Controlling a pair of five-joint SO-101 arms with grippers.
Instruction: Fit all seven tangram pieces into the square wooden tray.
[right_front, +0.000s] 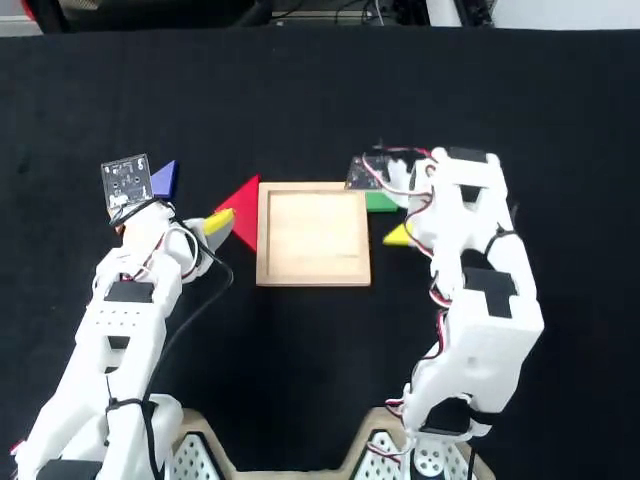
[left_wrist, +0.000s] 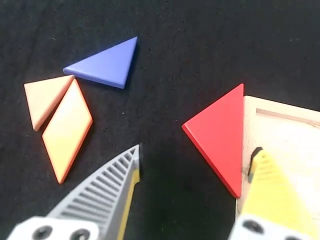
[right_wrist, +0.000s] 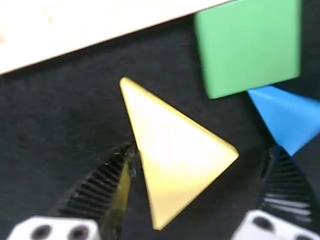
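The square wooden tray lies mid-table with nothing in it. A red triangle rests against its left side, between the fingers of my open left gripper, which hovers above it. Farther left are a purple-blue triangle, a small orange triangle and an orange parallelogram. On the tray's right, my right gripper is open, its fingers on either side of a yellow triangle. A green square and a blue triangle lie just beyond.
Black cloth covers the table. The right arm stands over the pieces beside the tray's right edge. The left arm stretches from the near left corner. Open cloth lies behind and in front of the tray.
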